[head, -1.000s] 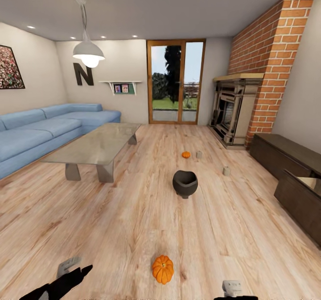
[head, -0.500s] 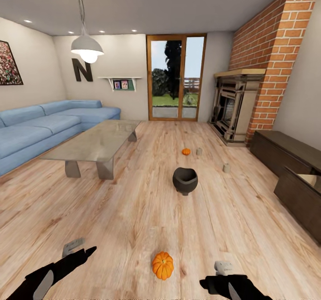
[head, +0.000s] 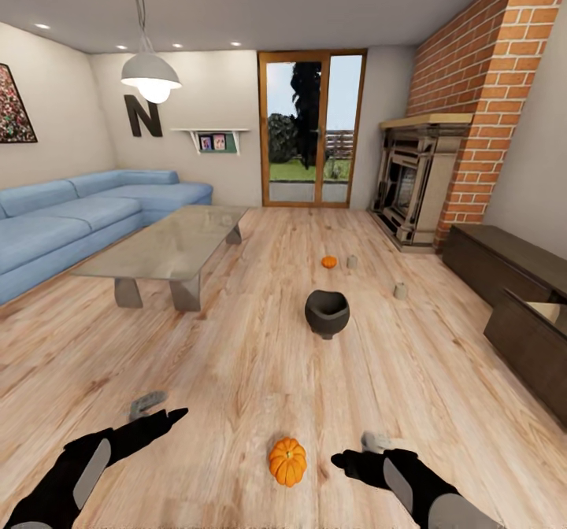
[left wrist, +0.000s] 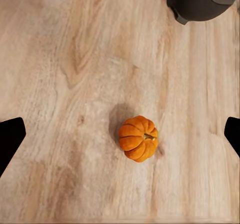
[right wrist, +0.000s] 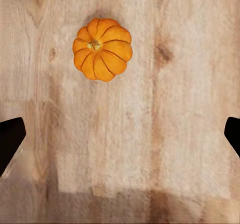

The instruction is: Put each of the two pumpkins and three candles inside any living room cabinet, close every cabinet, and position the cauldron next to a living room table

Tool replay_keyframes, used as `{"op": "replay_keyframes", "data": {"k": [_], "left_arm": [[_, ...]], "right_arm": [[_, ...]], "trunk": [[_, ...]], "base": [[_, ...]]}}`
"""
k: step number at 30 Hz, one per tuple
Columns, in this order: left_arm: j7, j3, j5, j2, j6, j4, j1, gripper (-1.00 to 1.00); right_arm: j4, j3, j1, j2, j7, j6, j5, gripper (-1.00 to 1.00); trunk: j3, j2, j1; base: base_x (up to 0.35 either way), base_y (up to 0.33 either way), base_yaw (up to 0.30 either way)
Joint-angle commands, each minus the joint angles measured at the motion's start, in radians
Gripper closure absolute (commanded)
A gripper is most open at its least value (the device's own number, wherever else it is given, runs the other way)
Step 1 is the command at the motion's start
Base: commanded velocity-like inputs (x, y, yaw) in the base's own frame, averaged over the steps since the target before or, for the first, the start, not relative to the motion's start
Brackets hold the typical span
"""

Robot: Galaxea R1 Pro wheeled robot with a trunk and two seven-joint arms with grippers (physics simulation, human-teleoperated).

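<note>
Both arms reach forward low over the wooden floor (head: 236,371). The left gripper (head: 150,412) and the right gripper (head: 364,449) hang above the boards with their fingers spread wide and nothing between them; in each wrist view the two dark fingertips sit at opposite edges of the picture, far apart.

A pumpkin (head: 287,460) sits on the floor between the two grippers, nearer the right one and touching neither. In the left wrist view this pumpkin (left wrist: 138,138) lies below the spread fingers, a little toward one fingertip, with its stem tipped to the side. In the right wrist view it (right wrist: 102,49) sits ahead of the fingers, stem pointing up at the camera.

Ahead of the grippers, well beyond the near pumpkin, stands the black cauldron (head: 327,312), upright on the floor; its foot and belly also show at the edge of the left wrist view (left wrist: 200,1). Farther on lie a second pumpkin (head: 329,261) and, just beside it, a candle (head: 352,261). Another candle (head: 401,290) stands apart, off toward the right arm's side. The dark cabinet (head: 512,308) runs along the wall on that side, its nearer drawer pulled open. The glass table (head: 169,249) stands ahead on the left arm's side, in front of a blue sofa (head: 79,222).
</note>
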State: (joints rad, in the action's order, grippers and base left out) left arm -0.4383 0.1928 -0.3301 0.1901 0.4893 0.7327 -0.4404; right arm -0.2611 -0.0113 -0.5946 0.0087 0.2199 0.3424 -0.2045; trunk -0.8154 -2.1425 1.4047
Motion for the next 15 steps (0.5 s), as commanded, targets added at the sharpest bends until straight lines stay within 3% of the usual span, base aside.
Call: {"op": "replay_keyframes", "data": {"k": [1,4,9,11,15], "left_arm": [[-0.002,0.002,-0.005,-0.029,0.019,0.006,-0.004,-1.0],[-0.002,-0.001,-0.005,-0.051,0.022,0.007,-0.005,-1.0],[0.0,-0.05,-0.005,-0.07,0.024,0.006,-0.006,-1.0],[0.003,-0.098,-0.005,-0.073,0.024,0.006,-0.007,-1.0],[0.003,-0.121,-0.005,-0.075,0.024,0.005,-0.007,-1.0]], "right_arm": [[0.002,-0.001,-0.015,0.001,0.0,0.006,-0.03,-1.0],[0.003,-0.001,-0.023,0.002,0.0,0.007,-0.037,-1.0],[0.004,-0.001,-0.027,0.002,0.0,0.007,-0.042,-1.0],[0.005,0.0,-0.028,0.002,0.0,0.007,-0.045,-1.0],[0.006,0.0,-0.028,0.002,-0.001,0.007,-0.046,-1.0]], "trunk": [[-0.003,0.0,0.0],[-0.007,0.0,0.0],[-0.016,0.0,0.0],[-0.019,0.0,0.0],[-0.025,0.0,0.0]], "base": [[0.0,0.0,0.0],[0.0,0.0,0.0],[0.023,0.041,0.0],[0.114,0.211,0.0],[0.142,0.266,0.0]]}}
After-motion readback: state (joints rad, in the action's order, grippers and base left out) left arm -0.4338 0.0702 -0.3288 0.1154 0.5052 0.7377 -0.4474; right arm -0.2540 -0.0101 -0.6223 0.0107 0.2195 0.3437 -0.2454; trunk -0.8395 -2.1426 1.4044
